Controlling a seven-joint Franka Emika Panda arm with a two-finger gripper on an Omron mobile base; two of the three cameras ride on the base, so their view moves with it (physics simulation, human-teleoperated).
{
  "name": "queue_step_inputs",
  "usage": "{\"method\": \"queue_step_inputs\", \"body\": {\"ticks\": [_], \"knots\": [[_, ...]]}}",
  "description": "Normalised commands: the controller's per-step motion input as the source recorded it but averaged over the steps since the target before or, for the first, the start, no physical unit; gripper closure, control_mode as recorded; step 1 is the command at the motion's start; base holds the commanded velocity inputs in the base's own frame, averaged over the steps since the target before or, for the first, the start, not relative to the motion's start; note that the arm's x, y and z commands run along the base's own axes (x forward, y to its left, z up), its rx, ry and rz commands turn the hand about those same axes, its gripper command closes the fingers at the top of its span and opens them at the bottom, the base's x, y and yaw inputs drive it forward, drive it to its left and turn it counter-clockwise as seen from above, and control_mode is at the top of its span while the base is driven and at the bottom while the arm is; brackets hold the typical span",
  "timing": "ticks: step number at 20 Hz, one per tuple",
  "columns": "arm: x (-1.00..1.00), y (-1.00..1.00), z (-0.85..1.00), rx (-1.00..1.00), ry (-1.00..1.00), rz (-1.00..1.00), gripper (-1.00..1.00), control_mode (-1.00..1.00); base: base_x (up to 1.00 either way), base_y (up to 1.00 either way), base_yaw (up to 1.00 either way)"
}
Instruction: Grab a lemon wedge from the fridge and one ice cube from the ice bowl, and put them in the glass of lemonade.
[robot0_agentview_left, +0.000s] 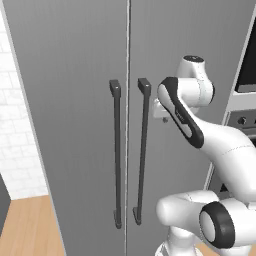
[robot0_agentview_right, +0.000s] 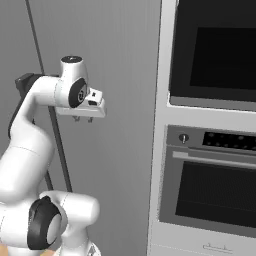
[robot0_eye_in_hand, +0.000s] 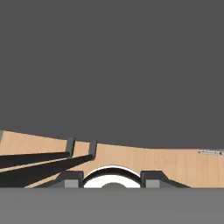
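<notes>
The fridge (robot0_agentview_left: 70, 125) stands right in front of me, a tall grey cabinet with both doors shut. Its two long dark bar handles (robot0_agentview_left: 116, 150) (robot0_agentview_left: 142, 150) run side by side at the middle seam. My gripper (robot0_agentview_right: 83, 119) hangs close to the right door (robot0_agentview_right: 120, 75), a little right of the right handle near its top, and points down. In the hand view its fingertips (robot0_eye_in_hand: 72, 179) stand apart with nothing between them, and the grey door, the handles' lower ends (robot0_eye_in_hand: 81, 148) and the floor lie below. The lemon wedge, the ice bowl and the glass of lemonade are out of view.
To the right of the fridge is a black built-in oven (robot0_agentview_right: 215, 190), with a second dark panel (robot0_agentview_right: 215, 50) above it. A white brick wall (robot0_agentview_left: 15, 125) lies to the fridge's left. Light wooden floor (robot0_agentview_left: 30, 225) runs along the fridge's foot.
</notes>
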Motion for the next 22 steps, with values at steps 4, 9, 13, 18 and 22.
{"method": "queue_step_inputs", "body": {"ticks": [4,9,13,18,22], "knots": [[-0.68,0.00,0.00,0.00,-0.06,0.00,-1.00,-1.00,0.00,0.00,0.00],[-0.98,0.01,-0.01,0.00,-0.09,0.00,-1.00,-1.00,0.00,0.00,0.00],[-0.65,0.01,-0.13,0.00,-0.02,0.00,-1.00,-1.00,0.00,0.00,0.00],[-0.29,0.05,-0.11,0.00,0.00,0.00,-1.00,-1.00,0.00,0.00,0.00],[-0.11,0.08,0.00,0.00,0.00,0.00,-1.00,-1.00,0.00,0.00,0.00]]}}
